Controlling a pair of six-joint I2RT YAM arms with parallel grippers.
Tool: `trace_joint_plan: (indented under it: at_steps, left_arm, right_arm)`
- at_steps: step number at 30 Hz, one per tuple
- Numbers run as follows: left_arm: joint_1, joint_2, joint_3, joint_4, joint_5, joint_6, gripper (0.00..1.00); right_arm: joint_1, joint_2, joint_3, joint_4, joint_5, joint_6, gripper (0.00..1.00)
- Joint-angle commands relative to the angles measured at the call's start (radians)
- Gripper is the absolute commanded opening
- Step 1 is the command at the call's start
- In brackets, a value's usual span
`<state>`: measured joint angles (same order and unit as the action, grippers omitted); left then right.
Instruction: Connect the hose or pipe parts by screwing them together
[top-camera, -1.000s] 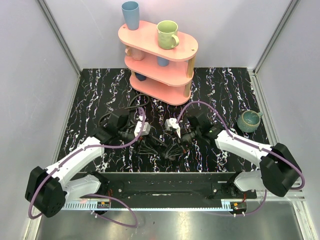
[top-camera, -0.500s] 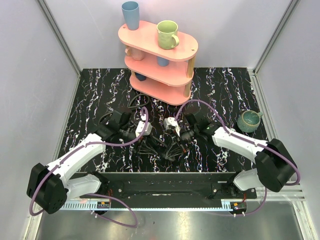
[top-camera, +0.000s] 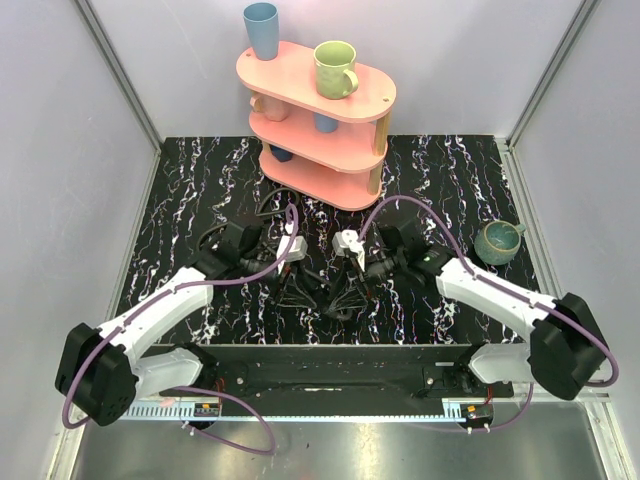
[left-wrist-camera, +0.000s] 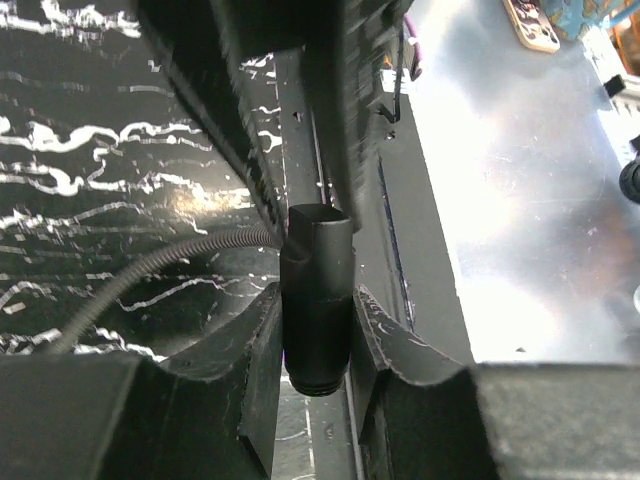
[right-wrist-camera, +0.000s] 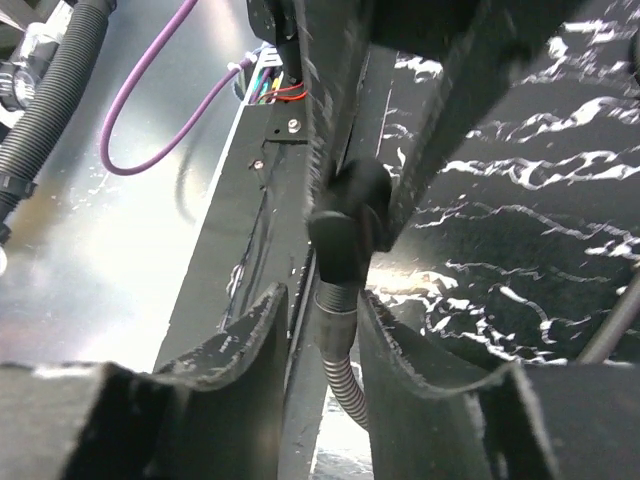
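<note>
Thin black ribbed hose lengths (top-camera: 345, 295) lie looped on the dark marbled table between my two arms. In the left wrist view my left gripper (left-wrist-camera: 317, 305) is shut on a black cylindrical hose fitting (left-wrist-camera: 318, 260). Its threaded end points toward the camera, and a ribbed hose (left-wrist-camera: 150, 272) runs off to the left. In the right wrist view my right gripper (right-wrist-camera: 320, 300) is open around another hose end (right-wrist-camera: 345, 385). There is a gap at its left finger. The black end piece (right-wrist-camera: 345, 235) of that hose meets the dark fingers of the other gripper above; I cannot tell whether the parts are joined.
A pink three-tier shelf (top-camera: 345, 170) stands at the back centre with a blue cup (top-camera: 261, 30), a green mug (top-camera: 335, 68) and more cups. A teal mug (top-camera: 497, 241) sits on the table at the right. A black rail (top-camera: 320, 368) runs along the near edge.
My right gripper's jaws have parted from the hose end they were shut on. Both gripper heads have shifted slightly toward the back.
</note>
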<state>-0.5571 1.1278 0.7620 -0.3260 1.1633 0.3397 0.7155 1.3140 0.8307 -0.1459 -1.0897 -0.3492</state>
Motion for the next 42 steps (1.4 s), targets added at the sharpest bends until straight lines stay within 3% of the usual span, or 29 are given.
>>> trace_joint_plan:
  at_steps: [1,6,10,15,17,20,27,34,42]
  left_arm:
    - [0.006,-0.01,-0.02,0.085,-0.047,-0.125,0.0]
    - [0.019,-0.028,-0.059,0.188,-0.113,-0.246,0.0]
    - [0.043,-0.034,-0.072,0.237,-0.161,-0.338,0.0]
    - [0.046,-0.031,-0.047,0.258,-0.26,-0.51,0.0]
    - [0.043,-0.034,-0.03,0.292,-0.274,-0.6,0.0]
    - [0.043,-0.062,-0.02,0.321,-0.31,-0.689,0.0]
    - [0.043,-0.106,0.022,0.291,-0.418,-0.82,0.0]
    - [0.036,-0.069,0.082,0.179,-0.501,-0.933,0.0]
    - [0.025,-0.028,0.149,0.073,-0.525,-1.001,0.0]
  right_arm:
    - [0.009,-0.084,0.013,0.094,0.025,-0.002,0.44]
    - [0.009,-0.12,0.001,0.088,0.08,0.021,0.49]
    - [0.009,-0.159,-0.037,0.109,0.238,0.096,0.5]
    - [0.024,-0.266,-0.172,0.366,0.428,0.127,0.54]
    - [0.047,-0.311,-0.197,0.419,0.588,0.115,0.55]
    - [0.134,-0.343,-0.212,0.456,0.776,0.052,0.69]
    - [0.386,-0.375,-0.359,0.682,1.179,-0.157,0.7]
    - [0.473,-0.262,-0.462,0.881,1.327,-0.243,0.73]
    - [0.538,-0.021,-0.447,1.181,1.582,-0.41,0.71]
